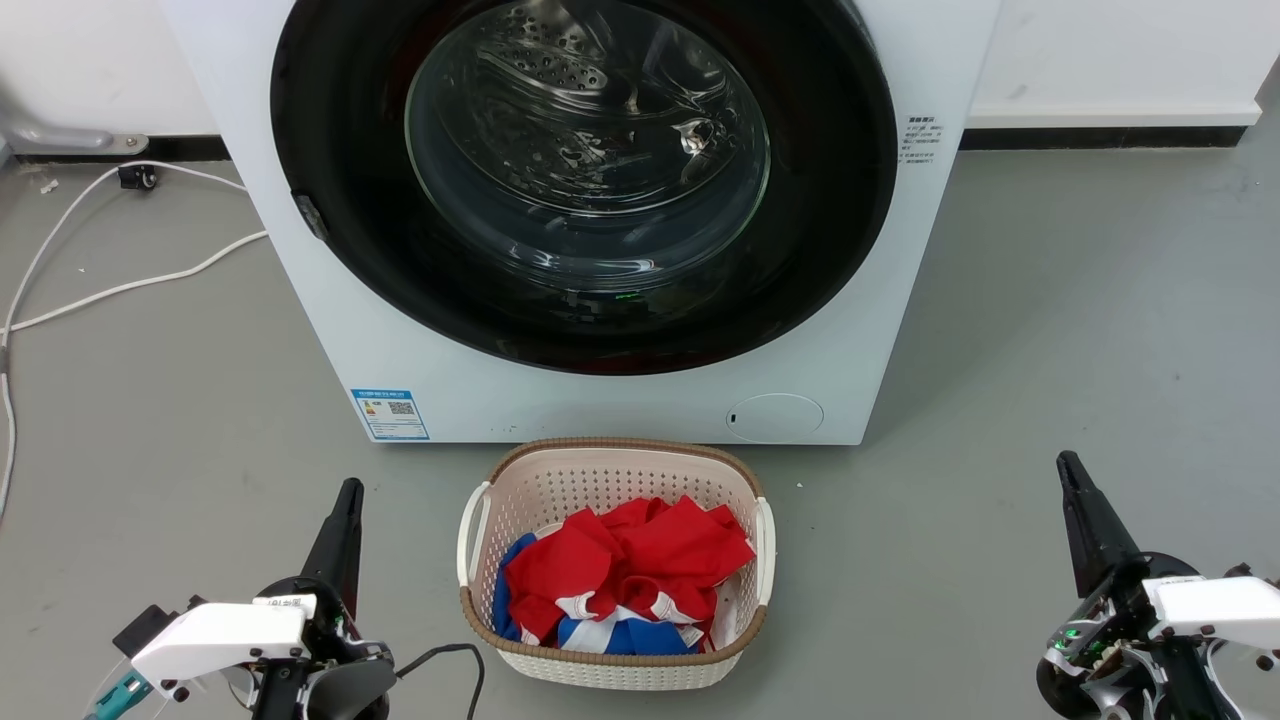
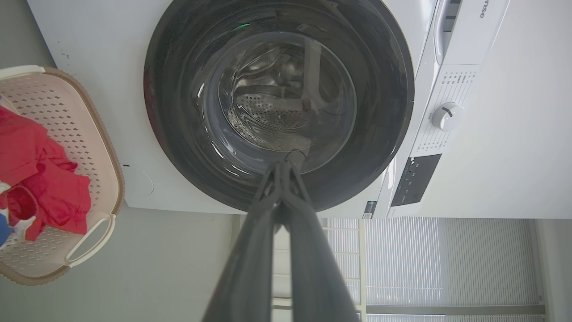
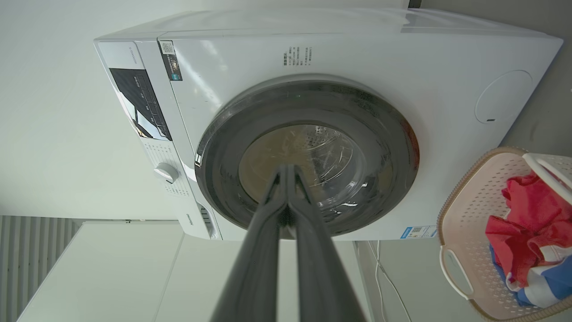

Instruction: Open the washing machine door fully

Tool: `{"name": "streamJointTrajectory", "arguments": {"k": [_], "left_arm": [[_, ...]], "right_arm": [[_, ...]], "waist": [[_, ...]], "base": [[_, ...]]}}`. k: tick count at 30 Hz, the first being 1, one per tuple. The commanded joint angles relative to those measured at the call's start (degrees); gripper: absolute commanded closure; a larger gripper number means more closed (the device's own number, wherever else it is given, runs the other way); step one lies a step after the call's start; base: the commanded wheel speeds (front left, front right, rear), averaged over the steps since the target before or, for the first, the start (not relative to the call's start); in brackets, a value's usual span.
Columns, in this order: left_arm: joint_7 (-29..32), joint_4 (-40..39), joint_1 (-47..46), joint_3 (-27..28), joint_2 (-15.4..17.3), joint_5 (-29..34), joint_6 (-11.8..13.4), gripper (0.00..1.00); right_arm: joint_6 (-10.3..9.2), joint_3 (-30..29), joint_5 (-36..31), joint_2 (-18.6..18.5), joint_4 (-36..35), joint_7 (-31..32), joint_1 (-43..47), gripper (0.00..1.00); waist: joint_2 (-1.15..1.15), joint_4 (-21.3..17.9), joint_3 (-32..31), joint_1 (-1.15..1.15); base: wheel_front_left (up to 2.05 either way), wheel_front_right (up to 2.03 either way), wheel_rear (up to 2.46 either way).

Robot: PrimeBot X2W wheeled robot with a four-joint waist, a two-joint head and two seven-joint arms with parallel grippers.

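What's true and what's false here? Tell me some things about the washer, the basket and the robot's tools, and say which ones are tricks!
1. The door is shut. True.
2. The basket is empty. False: red, blue and white clothes lie in it.
3. The left tool and the right tool are both shut. True.
4. The left tool touches the door. False: it hangs apart from it, well above the floor.
5. The basket stands in front of the washer. True.
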Motion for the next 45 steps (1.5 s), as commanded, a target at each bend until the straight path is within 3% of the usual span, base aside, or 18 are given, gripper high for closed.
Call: {"name": "streamJointTrajectory", "arguments": {"k": [1,24,25,38,42,43,45], "left_arm": [[0.23,0.03,-0.41,0.23,-0.10,0.25,-0.19,1.00],[0.24,0.03,-0.42,0.34,-0.16,0.34,-0.19,1.00],[0.18,-0.01,-0.01,0.08,-0.08,0.07,0.00,0.00],[-2.99,-1.73,0.46,-3.76,-0.05,2.77,-0.01,0.00],[-4.06,-2.97,0.41,-4.23,-0.04,7.43,-0.02,0.00],[-4.83,-3.96,0.36,-4.75,-0.01,12.15,-0.02,0.00],[-5.32,-4.56,0.32,-5.17,0.05,15.60,-0.03,0.00]], "right_arm": [[0.17,-0.11,-0.37,0.15,0.10,0.25,-0.61,1.00],[0.17,-0.36,-0.56,0.34,0.12,0.39,-0.65,1.00],[0.00,-0.29,-0.27,0.17,0.01,0.38,-0.01,0.00],[0.01,2.07,-3.62,0.26,-1.36,-2.75,1.72,0.00],[0.01,2.46,-8.24,0.13,-2.32,-3.80,1.86,0.00],[0.02,2.64,-13.24,0.09,-3.34,-4.56,1.97,0.00],[0.02,2.71,-16.85,0.11,-4.11,-5.04,2.09,0.00]], "waist": [[0.00,0.00,0.00,0.00],[0.00,0.00,0.00,0.00],[0.00,0.00,0.00,0.00],[0.00,-0.01,0.03,0.00],[0.00,0.01,0.06,0.00],[0.00,0.01,0.09,0.00],[0.00,0.01,0.10,0.00]], "base": [[0.00,0.00,0.00],[0.00,0.00,0.00],[0.00,0.00,0.00],[0.00,0.00,0.00],[0.00,0.00,0.00],[0.00,0.00,0.00],[0.00,0.00,0.00]]}}
